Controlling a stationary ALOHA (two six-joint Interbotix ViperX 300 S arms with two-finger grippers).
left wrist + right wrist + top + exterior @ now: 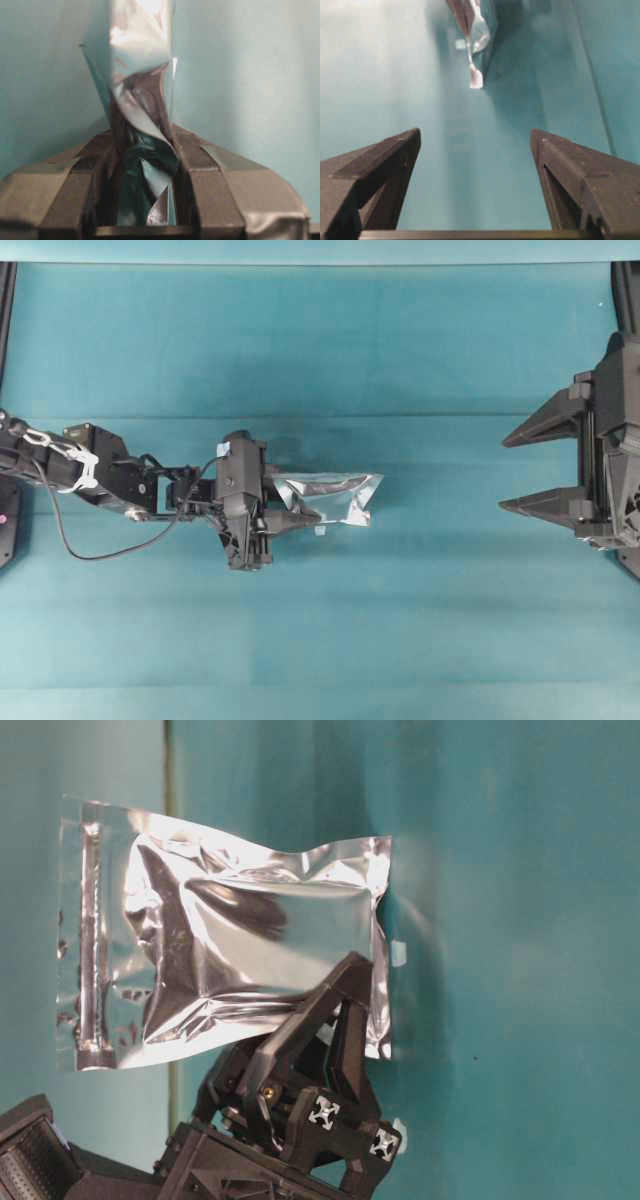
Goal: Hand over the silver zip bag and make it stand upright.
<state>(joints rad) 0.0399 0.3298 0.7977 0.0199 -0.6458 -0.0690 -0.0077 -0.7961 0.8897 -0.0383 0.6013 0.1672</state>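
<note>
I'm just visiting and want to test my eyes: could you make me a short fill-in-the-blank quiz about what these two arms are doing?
1. The silver zip bag is gripped by the ____ tool.
2. The right tool has its jaws ____ and holds nothing.
3. The cloth covering the table is ____ in colour.
4. In the overhead view, the bag lies ____ the two tools.

Missing words: left; open; teal; between
</note>
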